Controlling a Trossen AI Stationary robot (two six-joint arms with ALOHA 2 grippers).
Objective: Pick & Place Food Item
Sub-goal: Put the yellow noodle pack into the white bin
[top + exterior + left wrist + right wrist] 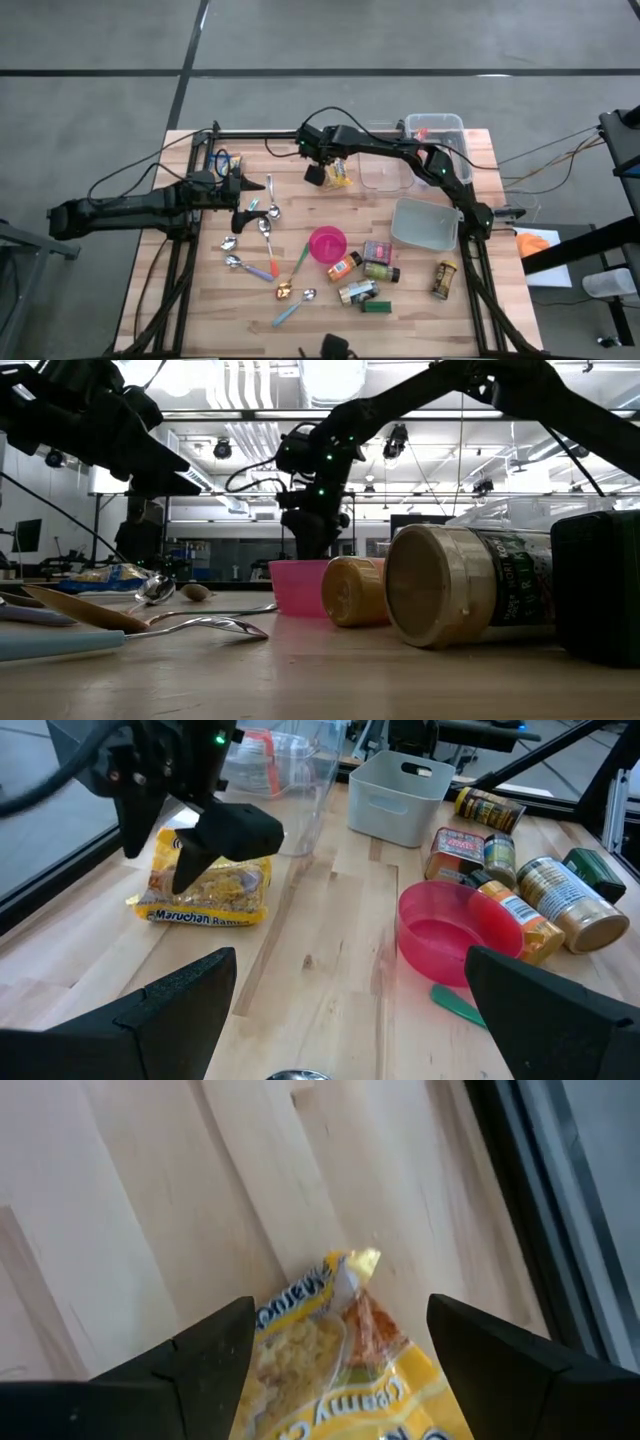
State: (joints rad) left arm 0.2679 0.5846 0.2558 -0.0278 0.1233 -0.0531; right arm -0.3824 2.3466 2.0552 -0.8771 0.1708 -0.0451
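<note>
The yellow ramen packet point(339, 175) lies flat on the wooden table point(300, 215) near its far edge, just left of a clear plastic tub point(385, 172) and in front of a second clear bin point(437, 131) that holds something red. The right gripper point(322, 176) hangs directly over the packet's left end with its fingers spread apart and nothing between them; the right wrist view looks down between them onto the packet's crimped corner point(350, 1280). The packet's side reads "Maruchan Ramen" point(205, 890), and the right wrist view catches part of "Creamy" on its face. The left gripper point(247, 192) waits at the table's left side, jaws wide open and empty, just beside a cluster of metal spoons point(262, 222). Between the two arms some of the spoons lie on the wood. Nearer the front stands a pink bowl point(327, 243), with nothing visible inside in the left wrist view point(447, 928); to its right are an orange-labelled bottle point(343, 267), a small red tin point(378, 250), several lying jars point(381, 271) and a dark-labelled can point(443, 279); their print is too small to read. A grey square bin point(425, 224) sits at the right, its inside bare. More spoons with coloured handles point(291, 310) lie along the front.
</note>
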